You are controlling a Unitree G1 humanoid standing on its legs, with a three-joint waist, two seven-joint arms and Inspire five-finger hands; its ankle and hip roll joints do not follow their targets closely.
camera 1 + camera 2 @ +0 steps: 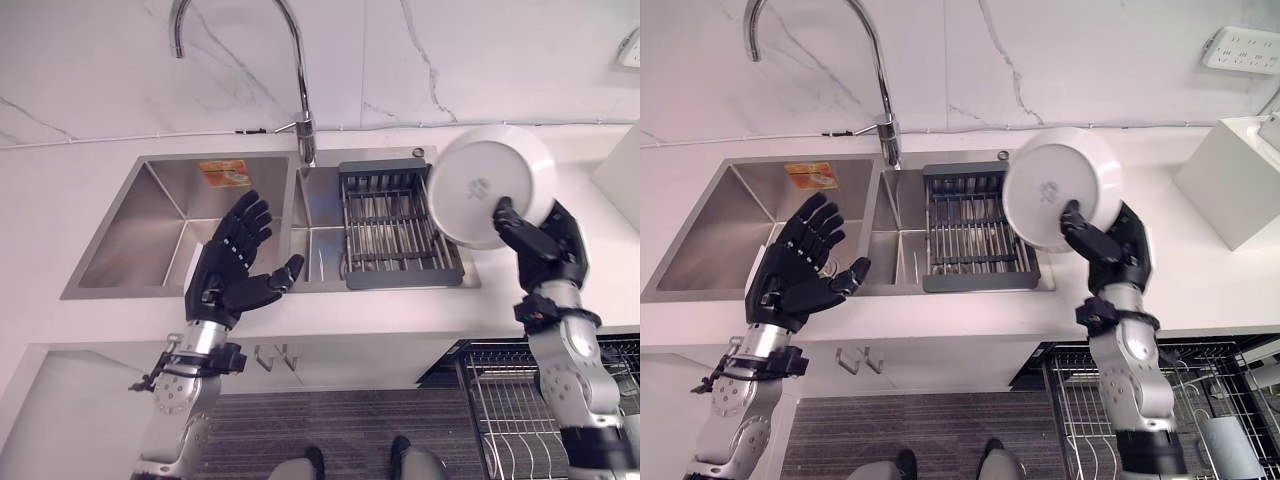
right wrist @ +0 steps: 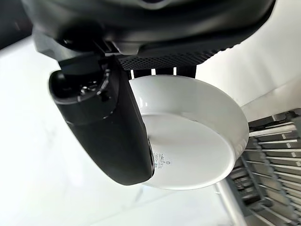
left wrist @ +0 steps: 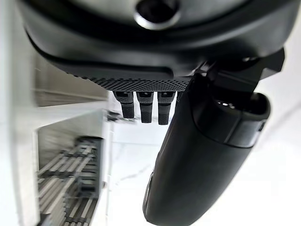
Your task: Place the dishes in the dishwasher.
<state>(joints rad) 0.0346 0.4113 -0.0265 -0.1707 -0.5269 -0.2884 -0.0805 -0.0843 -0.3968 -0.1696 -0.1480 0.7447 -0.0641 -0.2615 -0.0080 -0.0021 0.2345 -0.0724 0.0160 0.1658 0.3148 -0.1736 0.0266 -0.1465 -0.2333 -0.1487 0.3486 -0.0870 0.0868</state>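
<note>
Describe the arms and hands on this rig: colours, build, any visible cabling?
Both arms are silver-grey jointed shells with black wrist collars. The left hand and right hand are dark, segmented, with fingers and a bulky thumb. Thin black cabling loops at the left wrist. The left wrist view shows a dotted texture on the palm edge.

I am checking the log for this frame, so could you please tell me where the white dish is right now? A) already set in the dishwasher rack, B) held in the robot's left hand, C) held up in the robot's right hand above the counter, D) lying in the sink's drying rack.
C: the right hand is curled round the rim of the white dish, lifted above the counter, while the left hand is open and holds nothing.
</note>
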